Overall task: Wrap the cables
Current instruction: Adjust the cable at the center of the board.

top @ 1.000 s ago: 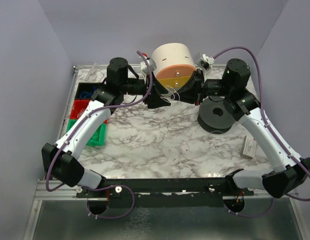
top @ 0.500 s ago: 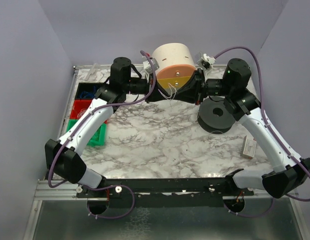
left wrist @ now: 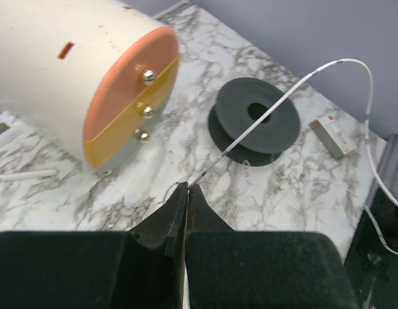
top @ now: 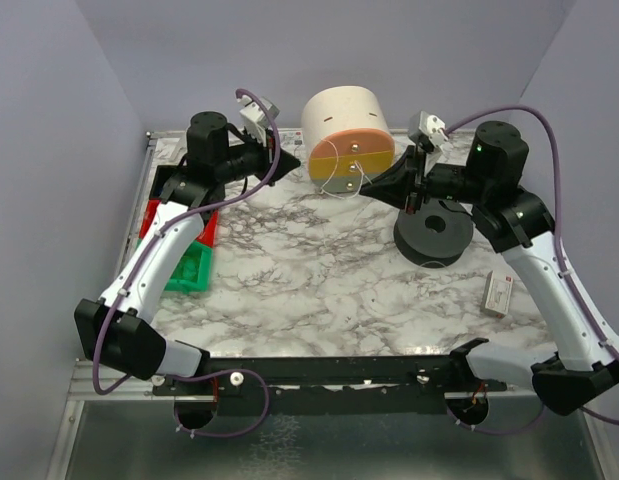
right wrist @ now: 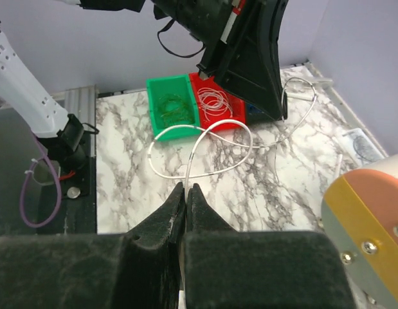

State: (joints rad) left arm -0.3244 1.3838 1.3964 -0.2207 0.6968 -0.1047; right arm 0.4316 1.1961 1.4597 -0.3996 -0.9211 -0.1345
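A thin whitish cable (left wrist: 269, 109) runs from my left gripper (left wrist: 187, 187), which is shut on one end, up over the dark grey spool (left wrist: 256, 121) and off toward the right arm. In the right wrist view the same cable (right wrist: 191, 154) rises from my right gripper (right wrist: 186, 187), shut on it, and curls into a loose loop above the marble. From above, the left gripper (top: 284, 160) is left of the cream drum (top: 344, 125) and the right gripper (top: 369, 183) is just right of the drum's face. The spool (top: 434, 232) lies flat under the right wrist.
Red bin (top: 154, 215) and green bin (top: 189, 265) holding coiled wires stand at the table's left edge. A small white box (top: 499, 293) lies at the right. The drum has an orange and yellow face with metal studs (left wrist: 147, 76).
The left gripper closed on the cable in front of the drum, then drew back to the left. The right gripper pulled back to the right, so the two now stand apart.
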